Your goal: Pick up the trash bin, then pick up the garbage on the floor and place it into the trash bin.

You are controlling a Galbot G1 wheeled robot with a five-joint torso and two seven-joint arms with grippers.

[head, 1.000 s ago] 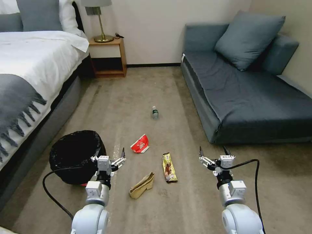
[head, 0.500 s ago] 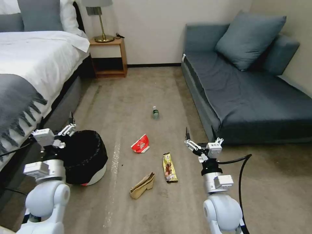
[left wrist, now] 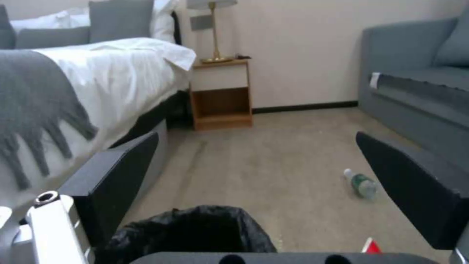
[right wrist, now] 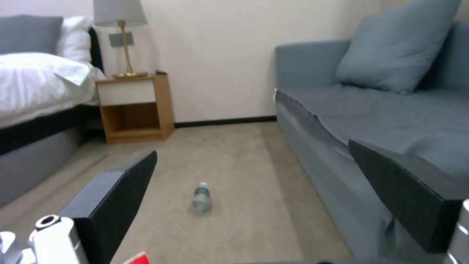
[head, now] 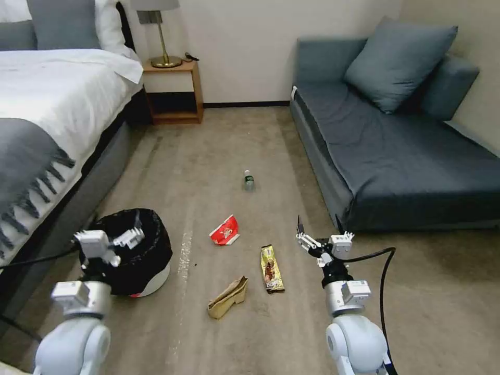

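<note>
The trash bin [head: 136, 260], lined with a black bag, stands on the floor [head: 219, 151] by the bed; its rim also shows in the left wrist view [left wrist: 195, 229]. My left gripper [head: 133, 226] hovers open over the bin's near rim, its fingers [left wrist: 117, 183] spread wide above the bag. My right gripper [head: 319, 226] hangs open above bare carpet, right of the snack bar wrapper [head: 271, 268]. The rest of the garbage lies between the arms: a red-and-white wrapper [head: 225, 230], a tan paper bag [head: 228, 298], and farther off a small bottle [head: 249, 180], the bottle [right wrist: 201, 198] lying ahead of the right gripper.
A bed [head: 47, 120] with a grey fringed throw runs along the left, close behind the bin. A blue-grey sofa [head: 406, 156] fills the right side. A wooden nightstand [head: 174, 91] with a lamp stands at the far wall. Black cables trail from both wrists.
My left arm swung from the bin's right side out to its left by the bed, then back over the near rim. My right gripper moved forward and left, then held.
</note>
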